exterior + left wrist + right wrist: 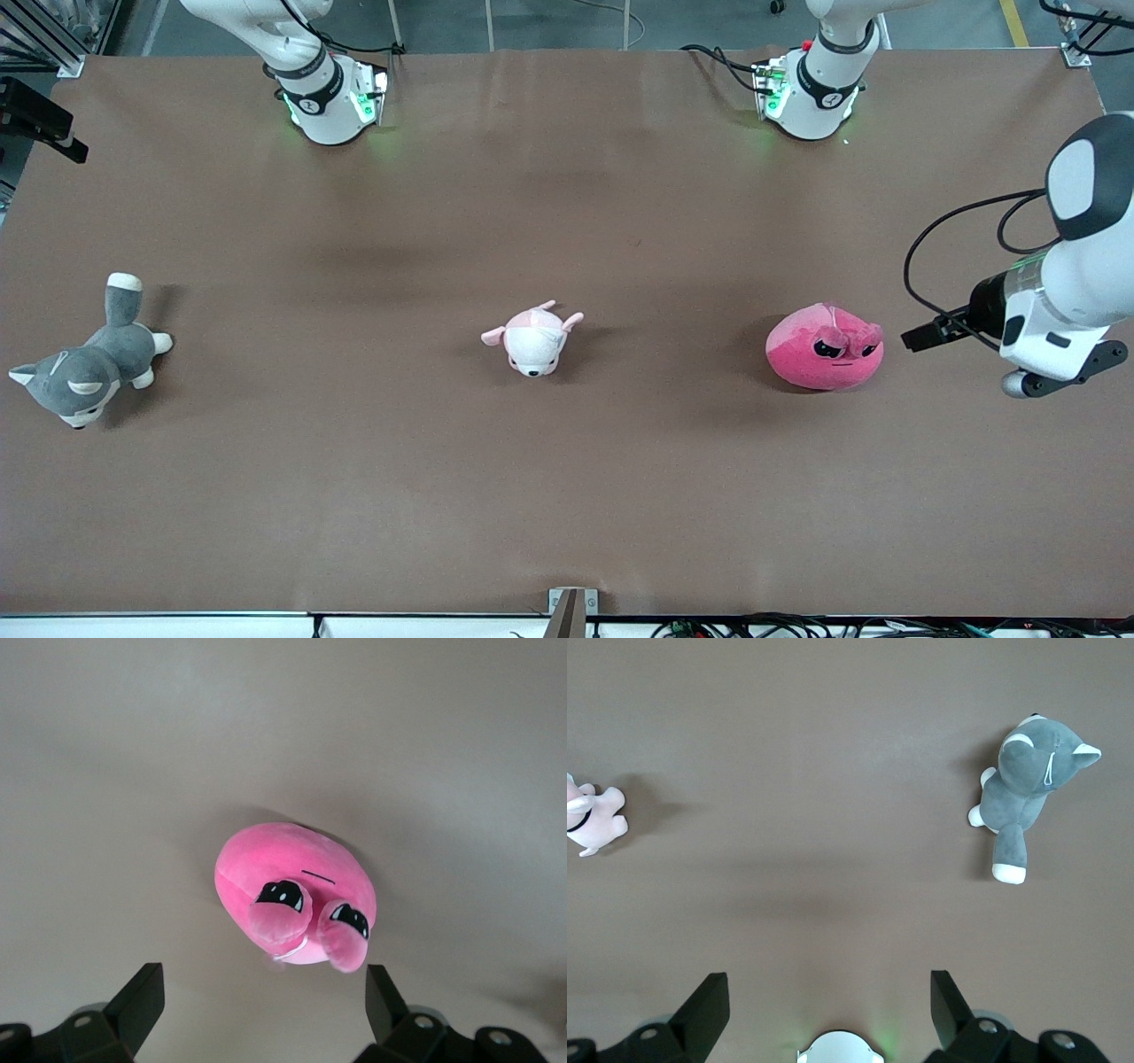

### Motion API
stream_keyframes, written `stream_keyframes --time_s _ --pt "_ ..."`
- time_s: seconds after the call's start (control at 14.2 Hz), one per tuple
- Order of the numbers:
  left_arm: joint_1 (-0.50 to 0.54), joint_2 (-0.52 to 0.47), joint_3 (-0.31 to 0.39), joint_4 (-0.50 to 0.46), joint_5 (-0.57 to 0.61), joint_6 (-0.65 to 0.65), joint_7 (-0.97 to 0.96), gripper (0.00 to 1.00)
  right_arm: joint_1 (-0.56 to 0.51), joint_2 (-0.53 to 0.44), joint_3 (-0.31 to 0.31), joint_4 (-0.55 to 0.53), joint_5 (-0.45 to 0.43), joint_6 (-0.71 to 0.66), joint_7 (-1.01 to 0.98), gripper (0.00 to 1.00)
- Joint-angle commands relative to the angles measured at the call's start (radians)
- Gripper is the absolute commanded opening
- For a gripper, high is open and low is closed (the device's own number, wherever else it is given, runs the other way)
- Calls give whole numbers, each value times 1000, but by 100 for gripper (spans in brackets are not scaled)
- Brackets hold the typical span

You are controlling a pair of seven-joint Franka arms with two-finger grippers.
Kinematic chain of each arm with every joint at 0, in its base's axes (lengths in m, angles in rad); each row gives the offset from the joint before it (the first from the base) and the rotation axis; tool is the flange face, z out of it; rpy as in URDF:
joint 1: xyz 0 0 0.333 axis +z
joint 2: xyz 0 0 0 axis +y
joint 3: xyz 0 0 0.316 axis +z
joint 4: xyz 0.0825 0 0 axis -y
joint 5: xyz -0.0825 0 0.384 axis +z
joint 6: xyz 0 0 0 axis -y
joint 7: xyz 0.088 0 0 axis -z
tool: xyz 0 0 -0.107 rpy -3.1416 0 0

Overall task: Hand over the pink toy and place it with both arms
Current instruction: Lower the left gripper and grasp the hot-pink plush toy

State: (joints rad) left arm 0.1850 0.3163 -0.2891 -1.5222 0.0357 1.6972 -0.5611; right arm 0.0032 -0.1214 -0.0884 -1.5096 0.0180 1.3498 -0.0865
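Front view: the round hot-pink plush toy (825, 346) lies on the brown desk (567, 496) toward the left arm's end, beside the left pincer (921, 338).

Left wrist view: the left pincer's fingers (135, 1005) are apart, the toy lying ahead between them.

Right wrist view: the right pincer (824, 1010) waits, apart, over bare desk.

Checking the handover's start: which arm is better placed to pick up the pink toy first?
Left, probably. The left gripper is at the left arm's end of the table beside the pink toy, jaws open, toy framed between them. The right gripper, also open, waits near its base, viewing only the other plushes.
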Motion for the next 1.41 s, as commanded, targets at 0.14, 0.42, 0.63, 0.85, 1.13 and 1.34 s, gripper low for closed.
stream_keyframes --time_s 0.14,0.42,0.63,0.85,1.13,1.34 --pt "2 58 -4 10 -5 13 -316 100 -14 -4 6 -3 -12 -1 -7 100" --pt "-2 84 -4 2 -7 13 -540 100 -14 -4 6 -3 -12 -3 -7 100" --pt "-6 124 -5 1 -10 9 -577 100 -14 -4 6 -4 -12 -3 -7 100" --pt "-9 150 -4 -1 -17 10 -600 100 -14 -4 6 -4 -12 -4 -9 100" --pt "-13 178 -4 2 -17 13 -628 100 -14 -4 4 -4 -12 -4 -9 100" --pt "-13 185 -4 -3 -17 12 -629 100 -15 -4 4 -4 -12 -4 -9 100"
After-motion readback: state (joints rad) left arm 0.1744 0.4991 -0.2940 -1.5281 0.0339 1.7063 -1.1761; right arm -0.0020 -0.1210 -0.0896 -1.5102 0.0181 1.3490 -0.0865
